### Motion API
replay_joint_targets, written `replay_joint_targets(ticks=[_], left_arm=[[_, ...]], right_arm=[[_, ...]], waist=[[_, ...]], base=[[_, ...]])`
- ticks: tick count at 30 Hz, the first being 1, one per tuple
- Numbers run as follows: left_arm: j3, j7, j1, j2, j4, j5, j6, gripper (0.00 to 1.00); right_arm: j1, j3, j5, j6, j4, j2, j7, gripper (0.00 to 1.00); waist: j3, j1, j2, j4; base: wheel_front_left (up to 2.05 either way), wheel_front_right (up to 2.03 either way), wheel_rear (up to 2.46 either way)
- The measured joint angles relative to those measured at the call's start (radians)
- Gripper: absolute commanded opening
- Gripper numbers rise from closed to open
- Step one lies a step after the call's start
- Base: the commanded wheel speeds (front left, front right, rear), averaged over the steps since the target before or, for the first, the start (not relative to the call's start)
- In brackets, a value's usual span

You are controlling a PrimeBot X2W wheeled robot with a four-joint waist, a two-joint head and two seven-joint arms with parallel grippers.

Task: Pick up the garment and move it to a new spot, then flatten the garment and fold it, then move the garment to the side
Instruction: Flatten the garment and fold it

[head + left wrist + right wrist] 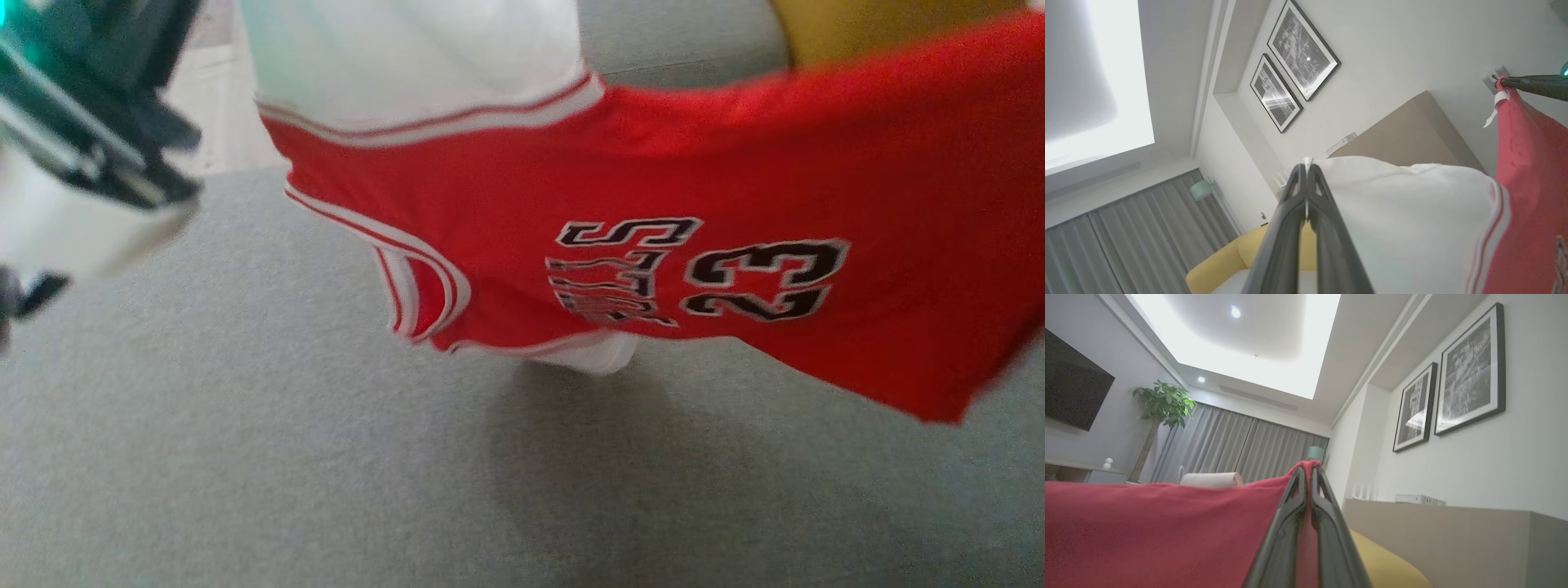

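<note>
The garment [653,180] is a red jersey with white trim, black lettering and the number 23. It hangs stretched in the air above a grey padded surface [245,457]. In the left wrist view my left gripper [1307,163] is shut on the jersey's white part [1412,220]. My right gripper [1309,465] is shut on a red edge of the cloth [1147,535], which drapes away to the left of that view. The right gripper's dark fingers [1531,83] also pinch a red corner at the upper right of the left wrist view. My left arm's wrist [90,139] is blurred at the head view's upper left.
A yellow cushion [857,28] lies behind the jersey. A yellow armchair [1224,261], a beige headboard [1412,130], framed pictures [1294,69] and grey curtains [1126,245] stand around. A plant [1161,404] and a dark screen [1073,396] are to the far left in the right wrist view.
</note>
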Motion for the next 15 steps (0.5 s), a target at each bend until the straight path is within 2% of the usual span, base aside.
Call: replay_joint_targets(ticks=[3, 6, 7, 9, 10, 15], left_arm=[[0.001, 0.04, -0.076, -0.027, 0.039, -0.009, -0.036, 0.0], [-0.001, 0.077, -0.136, -0.069, 0.143, -0.019, -0.08, 0.0], [-0.001, 0.077, -0.136, -0.069, 0.143, -0.019, -0.08, 0.0], [-0.006, 0.092, -0.172, -0.107, 0.249, -0.016, -0.109, 0.0], [-0.012, 0.098, -0.212, -0.14, 0.351, -0.001, -0.131, 0.0], [-0.005, 0.037, -0.367, -0.222, 0.565, 0.06, -0.151, 0.0]], right_arm=[[-0.14, 0.061, 0.021, 0.0, 0.073, -0.044, 0.041, 0.0], [-0.259, 0.132, 0.05, 0.0, 0.199, -0.05, 0.072, 0.0], [-0.259, 0.132, 0.05, 0.0, 0.199, -0.05, 0.072, 0.0], [-0.336, 0.186, 0.06, 0.0, 0.293, -0.05, 0.083, 0.0], [-0.422, 0.232, 0.074, 0.0, 0.385, -0.044, 0.085, 0.0], [-0.653, 0.302, 0.089, 0.0, 0.575, -0.013, 0.028, 0.0]], waist=[[0.013, -0.0001, 0.0, 0.019], [0.05, 0.0001, 0.0, 0.032], [0.05, 0.0001, 0.0, 0.032], [0.084, 0.0005, 0.0, 0.041], [0.124, 0.0004, 0.0, 0.048], [0.241, 0.0006, 0.0, 0.062]], base=[[0.0, 0.0, 0.0], [0.0, 0.0, 0.0], [0.0, 0.0, 0.0], [0.0, 0.0, 0.0], [0.0, 0.0, 0.0], [0.0, 0.0, 0.0]])
